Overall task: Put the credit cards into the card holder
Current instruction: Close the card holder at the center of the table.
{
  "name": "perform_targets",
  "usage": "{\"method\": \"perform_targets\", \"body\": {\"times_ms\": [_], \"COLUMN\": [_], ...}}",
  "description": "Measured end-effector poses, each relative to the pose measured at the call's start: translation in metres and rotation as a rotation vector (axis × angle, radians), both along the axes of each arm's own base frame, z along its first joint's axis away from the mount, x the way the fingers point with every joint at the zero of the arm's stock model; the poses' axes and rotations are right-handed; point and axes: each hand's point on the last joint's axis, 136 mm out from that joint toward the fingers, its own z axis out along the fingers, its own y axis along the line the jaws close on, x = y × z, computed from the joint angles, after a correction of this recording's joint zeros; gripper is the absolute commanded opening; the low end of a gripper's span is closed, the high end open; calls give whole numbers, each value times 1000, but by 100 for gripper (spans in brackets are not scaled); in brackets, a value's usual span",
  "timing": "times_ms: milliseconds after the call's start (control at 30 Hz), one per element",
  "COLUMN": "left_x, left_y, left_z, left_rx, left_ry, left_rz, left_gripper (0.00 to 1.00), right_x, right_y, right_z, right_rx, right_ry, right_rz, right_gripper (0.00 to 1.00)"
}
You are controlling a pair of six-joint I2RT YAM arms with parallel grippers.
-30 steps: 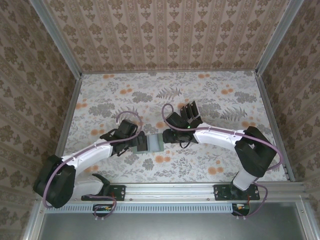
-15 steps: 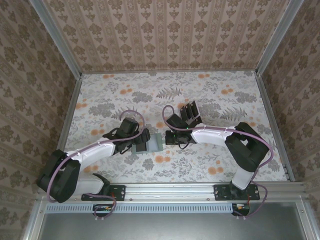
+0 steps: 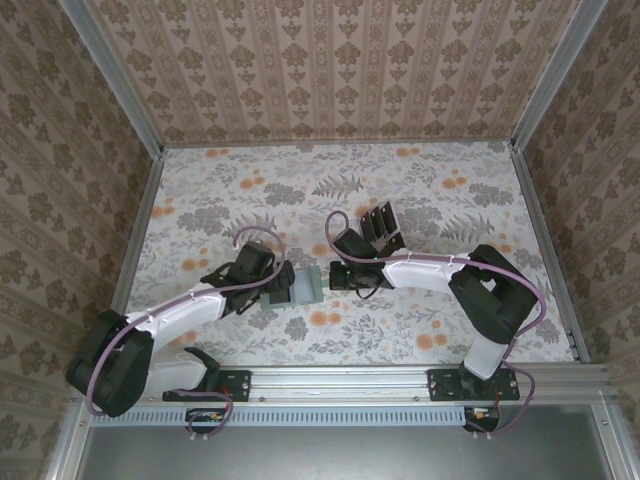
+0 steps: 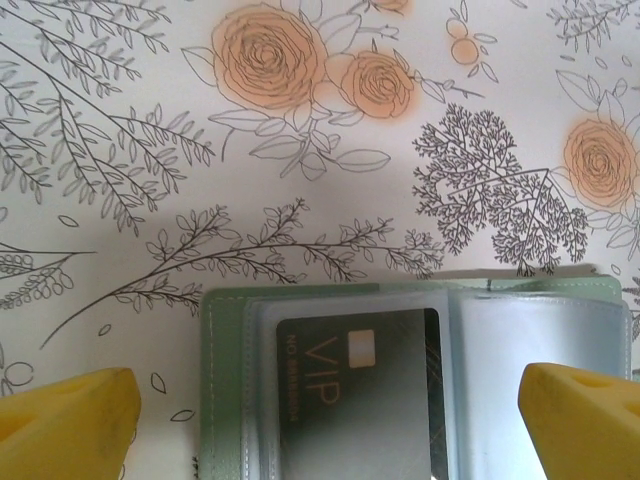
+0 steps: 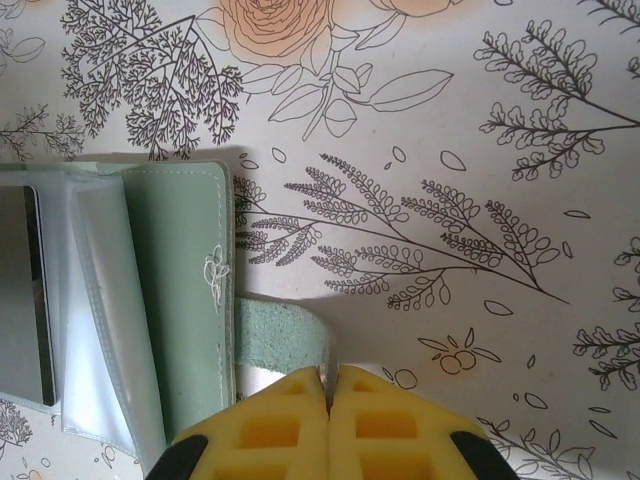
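Green card holder (image 4: 225, 400) sleeves one credit card (image 4: 350, 420); left gripper (image 4: 330, 400) gapes empty over it, right gripper (image 5: 330, 385) closed at its strap (image 5: 285, 335); next, probably fetching another.

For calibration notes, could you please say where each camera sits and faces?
Top external: above, behind the bases, facing down on the table; both arms.
Left wrist: down on card holder and credit card; open left gripper.
Right wrist: down on the holder's strap; shut right gripper.
All share the card holder.
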Motion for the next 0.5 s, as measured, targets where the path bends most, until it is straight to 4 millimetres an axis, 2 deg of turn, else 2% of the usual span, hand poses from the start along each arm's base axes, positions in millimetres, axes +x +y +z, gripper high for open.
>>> {"method": "perform_targets", "body": {"times_ms": [333,500], "left_x": [-2,0], "left_y": [-3,-4], "left_z": [-21,-22], "left_rx": [10,8], "left_ry": [46,42], "left_rz": [-10,-10], "left_gripper": [100,99], "right_x": [-2,-3], "right_y": [6,9], "right_z": [-5,-8], "right_rx": [27,39], "right_ry": [24,36], "right_rz": [2,6], "right_gripper": [0,0]}}
